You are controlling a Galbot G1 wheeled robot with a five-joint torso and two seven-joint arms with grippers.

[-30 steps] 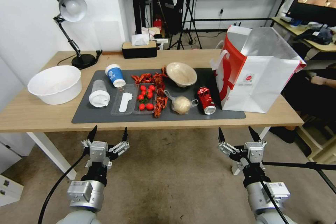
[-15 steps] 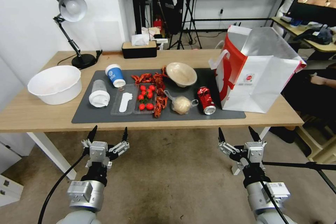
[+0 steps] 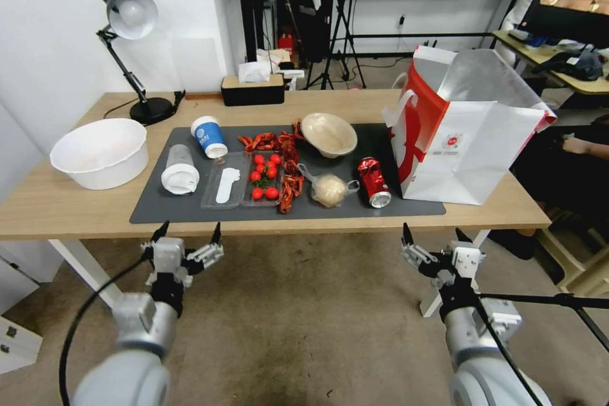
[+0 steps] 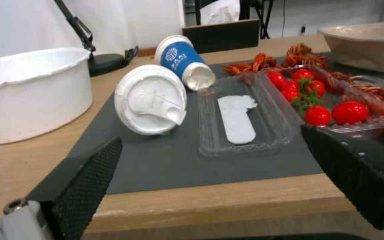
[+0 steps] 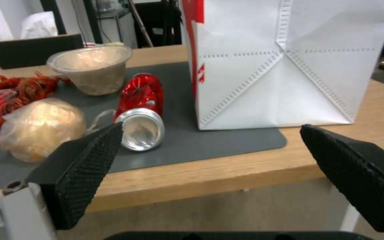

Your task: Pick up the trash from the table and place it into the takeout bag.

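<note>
readable text on the blue cup, about "SAAI"

Both arms are reaching forward, side by side and well apart. The left gripper [image 3: 188, 233] is pointing ahead with its jaws spread wide, nothing between the two black textured fingers [image 4: 85, 180]. The right gripper [image 3: 432, 238] is doing the same at the same height, jaws gaping, its fingers [image 5: 78, 168] holding nothing.
</note>
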